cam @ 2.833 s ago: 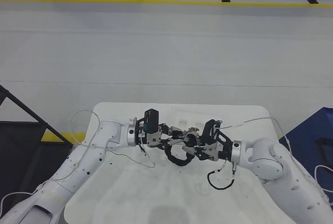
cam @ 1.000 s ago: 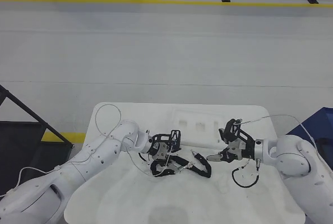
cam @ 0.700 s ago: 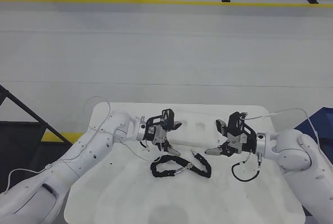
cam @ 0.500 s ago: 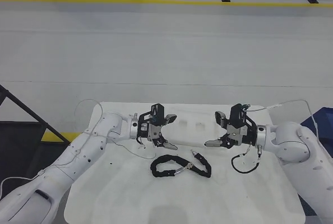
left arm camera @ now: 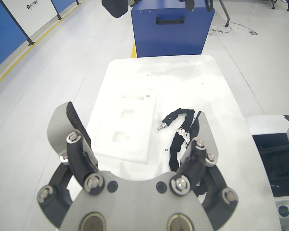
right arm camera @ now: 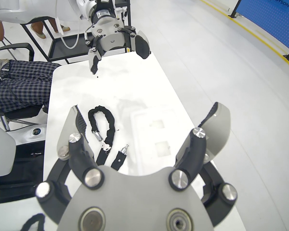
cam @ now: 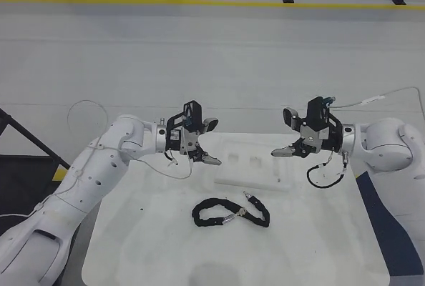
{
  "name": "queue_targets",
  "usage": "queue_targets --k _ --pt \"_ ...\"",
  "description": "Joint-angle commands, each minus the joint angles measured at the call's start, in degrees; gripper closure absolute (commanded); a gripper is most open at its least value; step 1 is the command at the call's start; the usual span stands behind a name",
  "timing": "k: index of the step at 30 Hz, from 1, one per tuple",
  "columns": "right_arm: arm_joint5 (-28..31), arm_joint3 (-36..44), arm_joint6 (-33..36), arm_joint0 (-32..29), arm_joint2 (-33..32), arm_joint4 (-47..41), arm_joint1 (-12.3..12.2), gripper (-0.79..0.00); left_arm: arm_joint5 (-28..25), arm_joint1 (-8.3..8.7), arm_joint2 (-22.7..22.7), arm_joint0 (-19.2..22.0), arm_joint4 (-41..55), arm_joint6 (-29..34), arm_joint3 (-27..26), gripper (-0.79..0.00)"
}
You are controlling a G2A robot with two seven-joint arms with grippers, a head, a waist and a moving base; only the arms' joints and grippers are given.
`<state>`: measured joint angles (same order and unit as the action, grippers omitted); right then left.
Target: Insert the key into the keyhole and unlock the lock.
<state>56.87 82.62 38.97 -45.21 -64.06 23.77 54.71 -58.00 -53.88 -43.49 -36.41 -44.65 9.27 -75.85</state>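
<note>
Left hand (cam: 211, 141) – fingers spread wide, empty, held above the desk's (cam: 162, 243) far edge, just left of centre. Right hand (cam: 282, 133) is likewise spread and empty, above the far edge, right of centre, facing the left one.

Chain lock (cam: 227, 213) lies curled mid-desk, touching neither hand. Key (left arm camera: 183, 134) sits at its silver barrel end – how deep it is seated, cannot tell. The lock's pin end (right arm camera: 124, 149) lies free, just beside the barrel. White foam tray (cam: 252, 168) sits along the far edge, beyond the lock.
</note>
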Motion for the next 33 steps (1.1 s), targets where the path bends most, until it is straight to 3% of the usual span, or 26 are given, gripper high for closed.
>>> queue_targets --k 1,5,33 --pt "0.76 -1.99 0.84 1.38 0.93 -0.94 0.08 -0.785 0.00 -0.09 0.15 1.29 2.09 2.70 0.71 -0.785" --pt "1.13 -5.46 2.63 3.87 2.50 -4.92 0.18 -0.785 0.43 -0.55 0.75 2.01 5.03 4.87 0.97 -0.785" --pt "1.13 -5.45 2.62 3.87 2.50 -4.92 0.18 -0.784 0.52 -0.63 0.86 2.00 5.18 5.07 0.98 -0.785"
